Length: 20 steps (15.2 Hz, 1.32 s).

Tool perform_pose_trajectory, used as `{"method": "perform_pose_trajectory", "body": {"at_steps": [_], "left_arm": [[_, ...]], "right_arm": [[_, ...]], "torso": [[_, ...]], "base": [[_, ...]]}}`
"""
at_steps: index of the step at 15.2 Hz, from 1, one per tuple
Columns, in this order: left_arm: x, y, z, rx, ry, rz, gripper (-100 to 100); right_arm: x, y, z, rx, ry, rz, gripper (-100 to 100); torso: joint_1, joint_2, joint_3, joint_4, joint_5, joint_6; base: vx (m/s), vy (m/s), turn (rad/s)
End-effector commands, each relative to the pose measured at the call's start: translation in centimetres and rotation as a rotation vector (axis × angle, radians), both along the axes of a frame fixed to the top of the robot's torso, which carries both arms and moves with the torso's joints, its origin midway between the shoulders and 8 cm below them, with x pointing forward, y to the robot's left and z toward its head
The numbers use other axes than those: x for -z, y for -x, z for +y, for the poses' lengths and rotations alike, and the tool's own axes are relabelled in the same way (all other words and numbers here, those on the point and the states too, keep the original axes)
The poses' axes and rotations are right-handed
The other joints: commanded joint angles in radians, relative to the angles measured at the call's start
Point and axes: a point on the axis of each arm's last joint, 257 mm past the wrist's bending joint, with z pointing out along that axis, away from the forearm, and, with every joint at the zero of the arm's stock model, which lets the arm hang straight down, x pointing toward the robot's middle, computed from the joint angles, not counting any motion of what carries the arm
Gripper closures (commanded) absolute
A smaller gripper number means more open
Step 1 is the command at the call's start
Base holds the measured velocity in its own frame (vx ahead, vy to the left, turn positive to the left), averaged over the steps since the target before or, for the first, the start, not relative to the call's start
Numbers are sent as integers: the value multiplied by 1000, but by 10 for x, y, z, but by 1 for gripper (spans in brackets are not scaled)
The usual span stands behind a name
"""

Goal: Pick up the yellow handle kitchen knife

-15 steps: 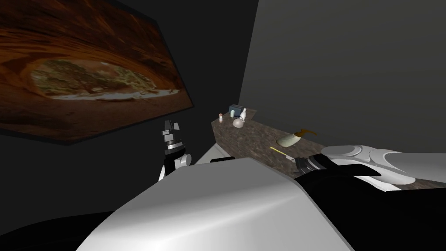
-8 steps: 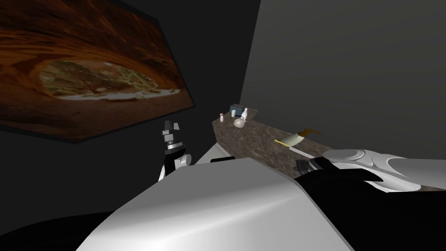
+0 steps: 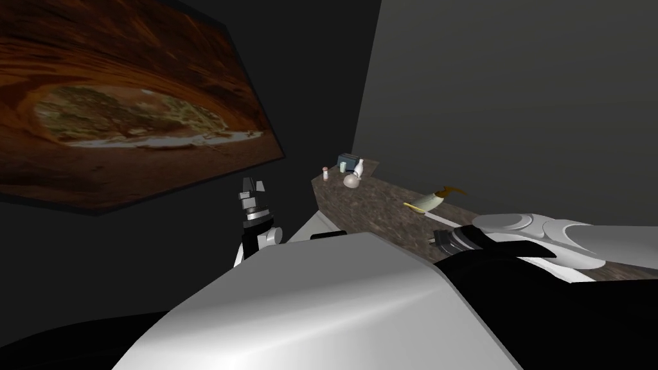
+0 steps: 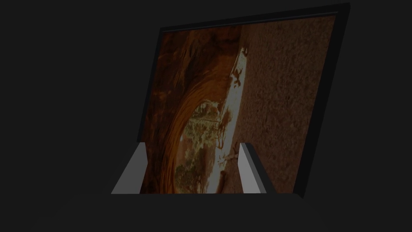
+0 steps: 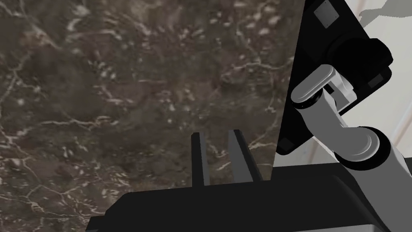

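So, going left to right: a big framed picture (image 3: 128, 109) of a reddish rock arch hangs on the dark left wall. Next to it my left gripper (image 3: 253, 185) is held up in the air, well away from the surface (image 3: 366, 205), with its fingers spread wide and nothing between them.

Then comes the surface itself, a dark brown marbled top running off to the right along a plain grey wall (image 3: 514, 96). At its far left end sits a little cluster: a small shaker (image 3: 326, 173), a blue box (image 3: 349, 159) at the back, a white bottle (image 3: 360, 168) just beside the box, and a round pot (image 3: 351, 182) in front of the bottle. All of that is well apart from the knife.

The knife (image 3: 410, 206) lies flat further right, roughly mid-surface, and the yellow handle and pale blade are the parts I can make out. A pale dispenser (image 3: 430, 200) with a brown curved spout lies tilted right up against it on the wall side. Can't tell if they actually touch, but it crowds the knife from behind.

A stretch of bare marble separates the knife from my right gripper (image 5: 215, 135), which hangs low over the surface near its front edge. Its fingers are pinched nearly together and gripping nothing, just marble showing in the slim gap.
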Motion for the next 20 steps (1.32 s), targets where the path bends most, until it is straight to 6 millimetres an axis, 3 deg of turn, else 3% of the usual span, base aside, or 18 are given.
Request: {"method": "perform_pose_trajectory", "body": {"at_steps": [1, 12, 20], "left_arm": [[0, 0, 0, 0, 0, 0, 0], [0, 0, 0, 0, 0, 0, 0], [0, 0, 0, 0, 0, 0, 0]], "right_arm": [[1, -15, -14, -6, 39, -55, -100], [-8, -79, -68, -4, 202, -272, -100], [-21, -110, -101, 15, 306, -390, -100]], "torso": [[0, 0, 0, 0, 0, 0], [-1, 3, 2, 1, 0, 0], [0, 3, 2, 1, 0, 0]], "base": [[-62, -26, 52], [-59, -24, 34], [-52, -18, 30]]}}
